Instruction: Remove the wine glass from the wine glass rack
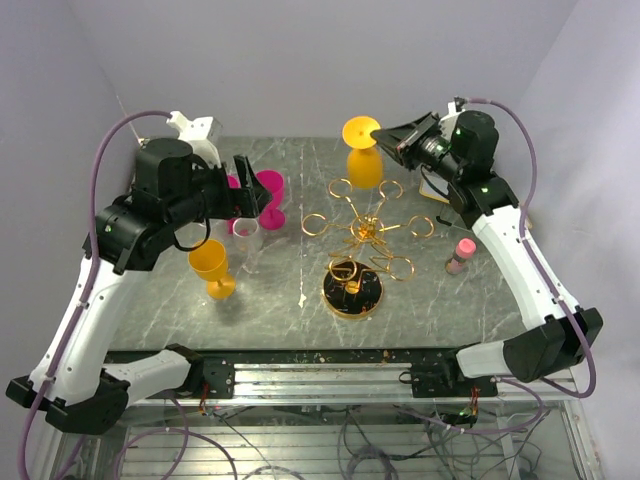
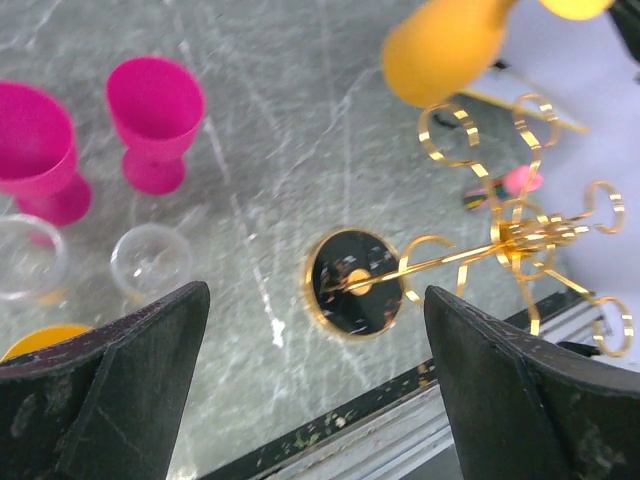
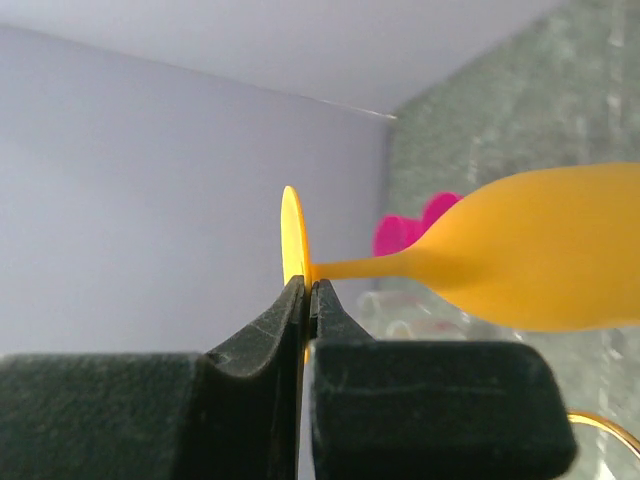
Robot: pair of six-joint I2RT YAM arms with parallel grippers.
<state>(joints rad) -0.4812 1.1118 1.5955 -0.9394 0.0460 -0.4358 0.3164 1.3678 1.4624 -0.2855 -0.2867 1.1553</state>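
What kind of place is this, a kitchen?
Probably a robot lab bench, not a kitchen: two robot arms are bolted to a metal rail, loose cables tangle below it, and plain walls box in the marbled table.

The orange wine glass [image 3: 540,260] runs off the right wrist view's right side. Its foot's lower rim is hidden between the fingers of the right end effector [image 3: 307,290]. The left wrist view blurs it and crops its foot.

Table [image 1: 450,300]: grey marbled top.
Magenta goblets [image 2: 155,120]: two, upright, side by side, left half.
Clear cups [image 2: 150,262]: two, just beside the magenta pair.
Orange goblet [image 1: 210,268]: upright, near the clear cups.
Pink-capped bottle [image 1: 460,255]: right side, alone.
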